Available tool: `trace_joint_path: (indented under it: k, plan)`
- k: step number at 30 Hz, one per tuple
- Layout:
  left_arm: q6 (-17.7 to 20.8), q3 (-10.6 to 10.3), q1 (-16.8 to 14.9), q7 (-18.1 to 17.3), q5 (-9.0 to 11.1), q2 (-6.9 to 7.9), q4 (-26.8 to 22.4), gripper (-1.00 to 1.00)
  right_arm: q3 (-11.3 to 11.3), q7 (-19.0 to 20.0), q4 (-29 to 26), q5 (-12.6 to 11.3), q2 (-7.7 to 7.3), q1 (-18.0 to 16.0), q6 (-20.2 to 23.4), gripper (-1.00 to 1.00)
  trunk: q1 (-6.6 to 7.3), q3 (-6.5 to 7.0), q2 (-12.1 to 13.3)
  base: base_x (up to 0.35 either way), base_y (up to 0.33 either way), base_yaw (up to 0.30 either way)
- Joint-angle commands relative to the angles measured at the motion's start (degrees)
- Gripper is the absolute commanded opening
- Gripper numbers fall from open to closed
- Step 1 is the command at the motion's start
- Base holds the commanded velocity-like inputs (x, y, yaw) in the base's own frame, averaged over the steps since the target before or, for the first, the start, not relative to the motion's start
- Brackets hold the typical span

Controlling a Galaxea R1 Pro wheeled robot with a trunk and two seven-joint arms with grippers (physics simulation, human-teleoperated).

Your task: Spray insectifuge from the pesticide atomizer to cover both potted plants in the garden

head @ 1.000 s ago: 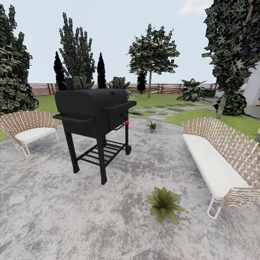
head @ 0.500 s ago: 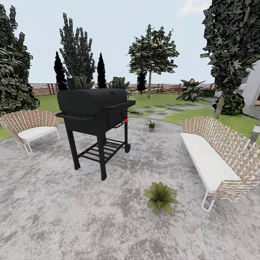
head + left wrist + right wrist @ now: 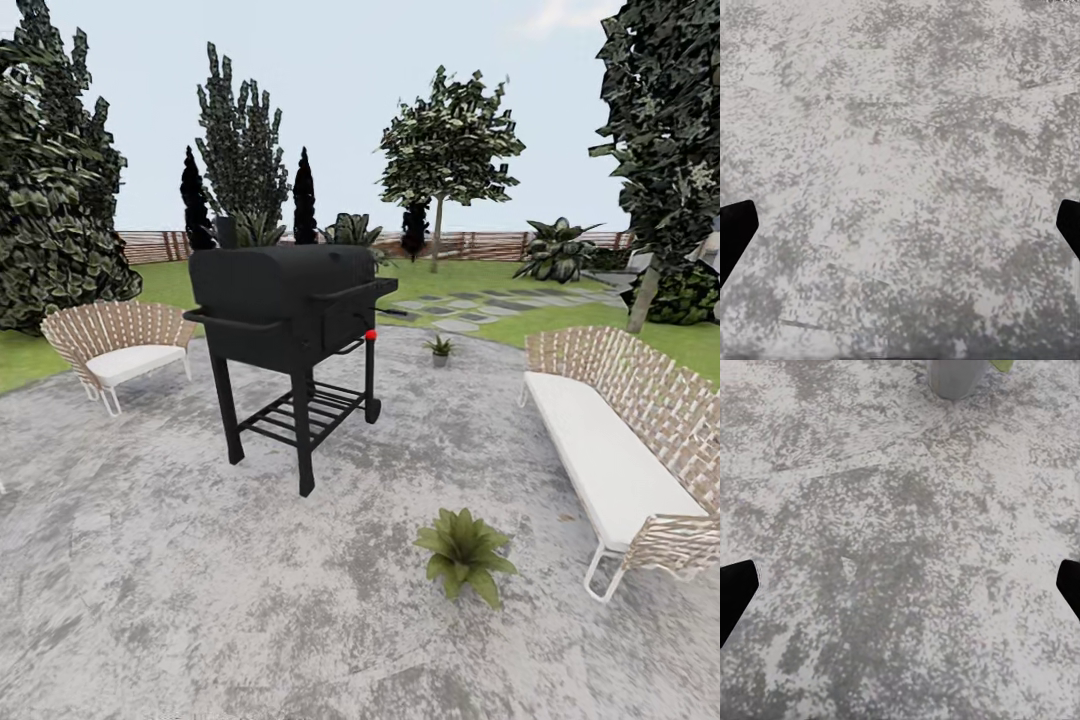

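Note:
On the round grey patio (image 3: 200, 590) stand two potted plants. The broad-leaved rosette (image 3: 464, 553) is close in front, right of centre. A smaller spiky plant (image 3: 438, 347) sits at the patio's far edge, beyond the grill. The pesticide atomizer is out of view. My left gripper (image 3: 900, 232) is open, its dark fingertips wide apart over bare paving. My right gripper (image 3: 900, 592) is open as well, above paving, with a grey pot (image 3: 956, 376) and a bit of green leaf a short way ahead of it.
A black grill (image 3: 285, 300) with a red knob (image 3: 369, 334) stands left of centre. A long wicker bench (image 3: 610, 460) lines the right side and a wicker chair (image 3: 120, 345) the far left. Lawn, trees and a wooden fence (image 3: 150, 245) lie behind.
The whole head view has shifted: the scene first shrank a little, then slid to the right, so the camera moved. Grill, seats and plants keep their places relative to each other.

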State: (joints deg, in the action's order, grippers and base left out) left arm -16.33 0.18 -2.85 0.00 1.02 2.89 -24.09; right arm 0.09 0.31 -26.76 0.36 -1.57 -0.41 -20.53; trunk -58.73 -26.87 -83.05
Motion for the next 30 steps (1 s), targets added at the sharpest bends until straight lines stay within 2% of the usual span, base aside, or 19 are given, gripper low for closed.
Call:
trace_joint_path:
  k: [1,11,19,24,30]
  plan:
    - [-0.23,0.48,-0.05,0.06,0.1,-0.07,0.06,1.0,0.0,0.03,0.03,0.06,-0.01,-0.02,-0.15,1.0,0.0,-0.06,-0.03,0.0,0.0,0.275]
    - [-0.57,1.13,0.09,-0.34,0.13,-0.08,0.09,1.0,0.04,0.0,0.05,0.08,-0.01,-0.02,-0.18,1.0,0.0,-0.06,-0.03,0.0,0.04,0.277]
    - [-1.04,1.3,0.12,-0.51,0.25,0.08,0.1,1.0,0.09,0.02,0.13,0.08,-0.01,-0.02,-0.19,1.0,0.0,-0.06,-0.03,0.0,0.272,0.278]
    - [-1.04,2.0,0.12,-0.62,2.38,0.03,0.04,1.0,0.09,0.02,0.21,0.08,-0.01,-0.02,-0.2,1.0,0.0,-0.06,-0.03,0.0,0.305,0.278]
    - [-1.02,1.95,-0.24,-0.62,2.95,-0.1,-0.56,1.0,0.05,-0.03,0.21,0.08,-0.01,-0.01,-0.2,1.0,0.0,-0.11,-0.03,0.051,0.309,0.277]
